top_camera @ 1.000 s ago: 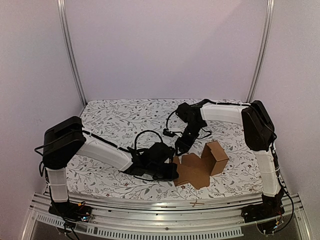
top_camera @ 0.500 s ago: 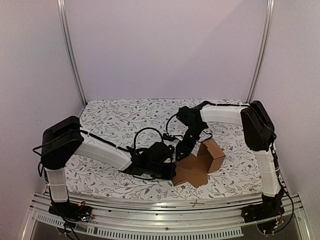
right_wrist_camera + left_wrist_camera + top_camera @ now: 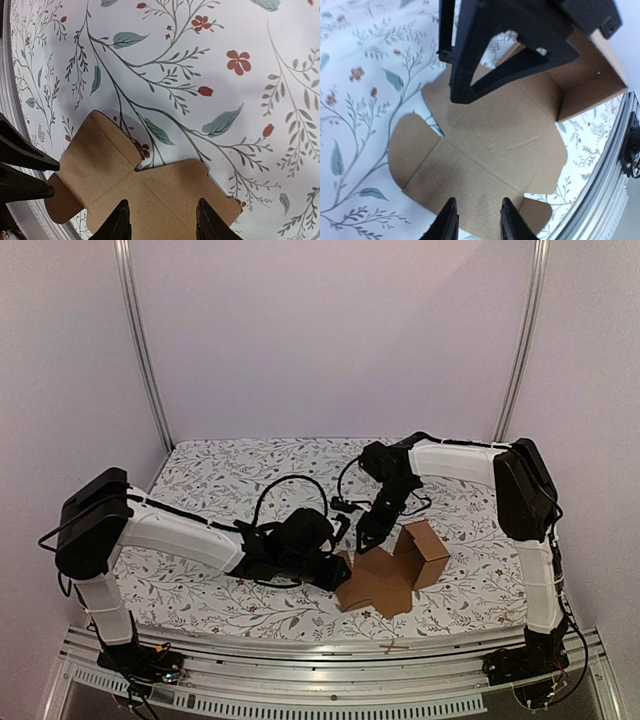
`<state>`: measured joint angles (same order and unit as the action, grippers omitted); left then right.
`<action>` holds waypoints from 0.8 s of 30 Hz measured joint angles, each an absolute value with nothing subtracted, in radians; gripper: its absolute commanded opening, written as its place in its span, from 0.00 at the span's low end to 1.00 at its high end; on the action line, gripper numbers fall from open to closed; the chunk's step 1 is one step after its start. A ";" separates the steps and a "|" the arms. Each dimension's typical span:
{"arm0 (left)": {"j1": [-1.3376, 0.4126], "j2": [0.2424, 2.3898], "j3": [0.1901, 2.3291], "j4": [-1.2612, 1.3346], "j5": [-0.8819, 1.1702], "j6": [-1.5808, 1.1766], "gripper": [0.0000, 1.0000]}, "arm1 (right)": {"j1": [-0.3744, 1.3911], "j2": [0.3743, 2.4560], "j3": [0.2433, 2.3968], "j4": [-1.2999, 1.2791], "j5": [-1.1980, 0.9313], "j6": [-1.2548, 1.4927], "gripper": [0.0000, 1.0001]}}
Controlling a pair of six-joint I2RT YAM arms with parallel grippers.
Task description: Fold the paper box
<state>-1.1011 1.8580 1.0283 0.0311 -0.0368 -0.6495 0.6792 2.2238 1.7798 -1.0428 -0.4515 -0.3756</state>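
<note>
Risk 1st, near side: the L gripper (image 3: 478, 218) sits at the near-left edge of the paper box (image 3: 383, 582). Its jaws are only a crack apart, w/ nothing clamped that I can see. If it pushes in low it could skid the whole sheet across the floral tablecloth (image 3: 220, 480) instead of lifting a flap, or crumple a rounded flap off its crease. Farther back, the R gripper (image 3: 163, 220) hangs over the sheet, jaws roughly half spread, holding nothing. W/o a firm hold-down there, the sheet could pivot, or the 2 raised walls (image 3: 426, 548) could sag flat again.

Position: the box lies front-centre on the table, mostly flat, w/ the 2 walls standing at its right-far end. L gripper tips are over the near panel at the sheet's left edge; touching or not, can't tell. R gripper is above the far-left part, just beside the walls; contact unclear.
</note>
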 measured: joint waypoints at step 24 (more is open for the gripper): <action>-0.873 1.837 0.861 0.353 0.238 -0.462 0.70 | 0.784 1.977 1.443 -0.964 -0.195 -0.316 0.15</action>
